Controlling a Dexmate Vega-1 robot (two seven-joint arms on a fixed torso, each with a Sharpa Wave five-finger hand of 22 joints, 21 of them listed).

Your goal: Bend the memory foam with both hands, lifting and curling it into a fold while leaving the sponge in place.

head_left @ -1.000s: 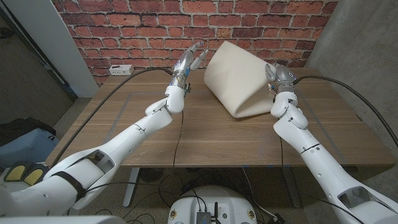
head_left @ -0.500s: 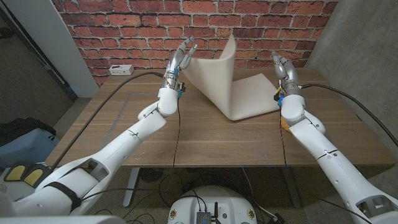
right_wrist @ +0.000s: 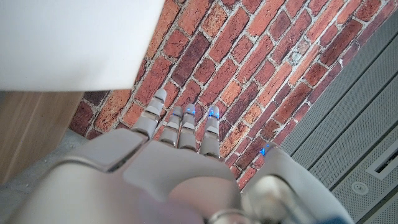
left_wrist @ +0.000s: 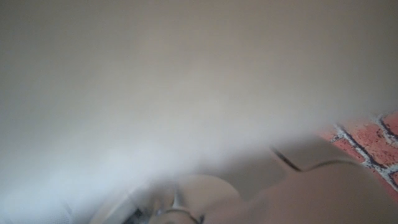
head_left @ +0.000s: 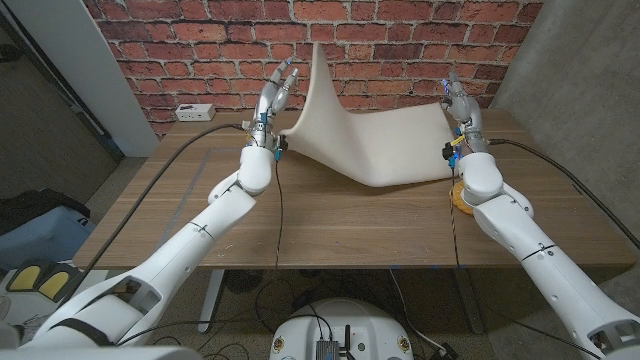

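The cream memory foam [head_left: 375, 145] lies on the wooden table [head_left: 350, 225], its left end curling upright against the brick wall. My left hand [head_left: 274, 96] stands just beside that raised end with its fingers straight and apart, holding nothing. My right hand [head_left: 461, 108] stands at the foam's right edge, fingers pointing toward the wall; the right wrist view shows the hand [right_wrist: 180, 124] empty, with the foam [right_wrist: 74, 37] off to one side. The foam [left_wrist: 186, 74] looms close and blurred in the left wrist view. A yellow sponge [head_left: 458, 198] peeks out from under my right forearm.
A small white box sits at the table's back left corner. Black cables [head_left: 279, 215] run along the tabletop from both wrists. The brick wall [head_left: 200, 50] stands close behind the table, and a concrete wall [head_left: 570, 60] is at the right.
The foam was curled into a fold a second ago and has sprung open into a long sheet. Both hands have let go and moved outward, apart from each other.
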